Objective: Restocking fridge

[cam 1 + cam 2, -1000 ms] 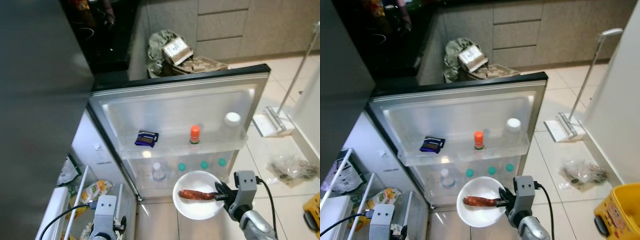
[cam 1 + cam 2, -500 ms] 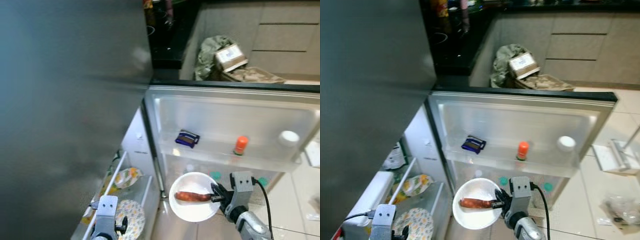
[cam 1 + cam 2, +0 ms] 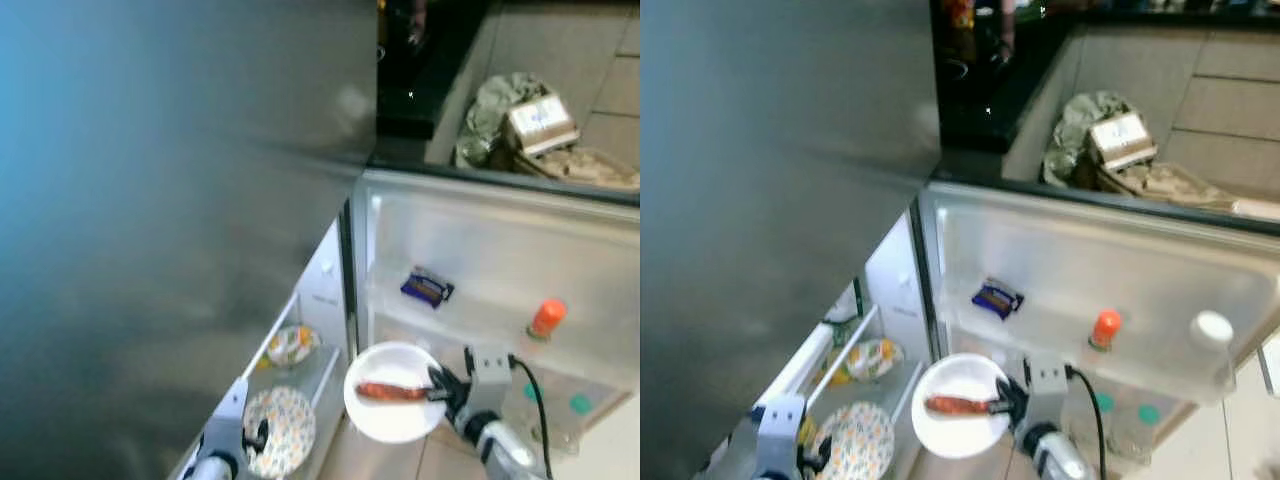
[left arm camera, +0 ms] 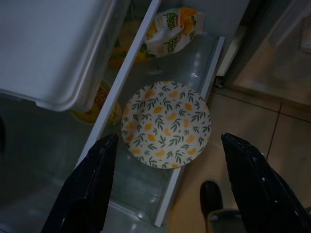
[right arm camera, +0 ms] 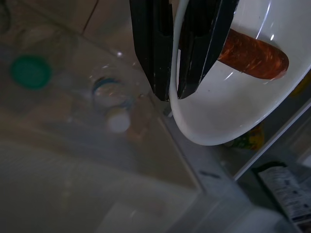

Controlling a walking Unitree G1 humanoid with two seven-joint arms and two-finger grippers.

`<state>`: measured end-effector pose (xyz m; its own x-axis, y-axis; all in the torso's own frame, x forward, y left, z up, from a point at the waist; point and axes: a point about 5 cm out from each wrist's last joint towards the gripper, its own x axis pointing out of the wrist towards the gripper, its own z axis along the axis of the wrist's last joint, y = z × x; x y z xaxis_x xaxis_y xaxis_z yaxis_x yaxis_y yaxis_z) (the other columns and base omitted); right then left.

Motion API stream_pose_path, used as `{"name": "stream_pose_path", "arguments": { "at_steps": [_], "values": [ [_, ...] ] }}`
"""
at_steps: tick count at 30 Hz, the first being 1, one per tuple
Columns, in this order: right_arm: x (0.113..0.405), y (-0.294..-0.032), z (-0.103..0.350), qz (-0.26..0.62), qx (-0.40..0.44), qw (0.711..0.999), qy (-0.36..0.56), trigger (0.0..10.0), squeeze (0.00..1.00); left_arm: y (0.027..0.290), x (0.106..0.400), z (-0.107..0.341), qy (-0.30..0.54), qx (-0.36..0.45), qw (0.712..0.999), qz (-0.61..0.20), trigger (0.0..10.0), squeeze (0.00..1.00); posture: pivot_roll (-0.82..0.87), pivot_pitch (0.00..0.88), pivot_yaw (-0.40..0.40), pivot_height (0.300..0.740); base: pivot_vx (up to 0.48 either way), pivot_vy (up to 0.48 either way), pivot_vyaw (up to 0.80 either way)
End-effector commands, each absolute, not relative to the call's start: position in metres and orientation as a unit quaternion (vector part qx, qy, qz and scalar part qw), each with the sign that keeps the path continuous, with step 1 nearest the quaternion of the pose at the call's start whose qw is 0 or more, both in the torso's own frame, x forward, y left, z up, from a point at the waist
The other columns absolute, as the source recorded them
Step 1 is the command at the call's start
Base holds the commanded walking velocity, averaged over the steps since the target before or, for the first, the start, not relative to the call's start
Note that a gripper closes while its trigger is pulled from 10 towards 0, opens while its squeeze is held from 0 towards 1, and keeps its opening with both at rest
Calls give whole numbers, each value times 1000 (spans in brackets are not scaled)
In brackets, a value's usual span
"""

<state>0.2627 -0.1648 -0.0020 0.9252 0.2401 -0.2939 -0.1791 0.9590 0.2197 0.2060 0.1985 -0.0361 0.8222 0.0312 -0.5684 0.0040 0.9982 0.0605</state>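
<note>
So the white bowl (image 3: 394, 392) with the sausage (image 3: 391, 391) in it is held out low in front of the open fridge door (image 3: 1110, 270), just past the door's hinge edge, with the right gripper (image 5: 176, 73) pinching its rim, one black finger inside and one outside. Compared to a second ago the whole view has swung left, so the fridge's grey side takes up way more of the frame with the lower shelves still in view; the bowl sits pretty much the same relative to the gripper. The sausage lies flat across the bowl, long axis running left to right, one end pointing at the gripper. On the door shelf behind there's a dark blue packet (image 3: 997, 298), an orange-capped bottle (image 3: 1105, 329) and a white-capped one (image 3: 1212, 329). The left gripper (image 4: 167, 184) hangs with fingers spread wide over a leaf-patterned plate (image 4: 166, 124) on a lower fridge shelf (image 4: 197, 77).
</note>
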Motion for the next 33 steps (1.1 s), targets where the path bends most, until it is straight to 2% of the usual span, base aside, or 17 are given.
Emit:
{"name": "stream_pose_path", "arguments": {
  "at_steps": [1, 15, 30, 33],
  "values": [
    [260, -163, -5, 104, 103, 975, 167, 10000, 0, 214, 192, -44, 326, 38, 944, 25, 10000, 0, -97, 97, 46, 717, 0, 0, 0],
    [259, -163, -7, 111, 102, 974, 172, 10000, 0, 211, 191, -45, 327, 35, 944, 17, 10000, 0, -97, 95, 43, 717, 0, 0, 0],
    [259, -162, -7, 116, 101, 973, 173, 10000, 0, 210, 191, -46, 327, 38, 944, 13, 10000, 0, -98, 94, 42, 717, 0, -445, 0],
    [259, -162, -7, 117, 101, 973, 172, 10000, 0, 211, 191, -46, 327, 37, 944, 15, 10000, 0, -98, 94, 42, 717, 0, 0, 0]
  ]
}}
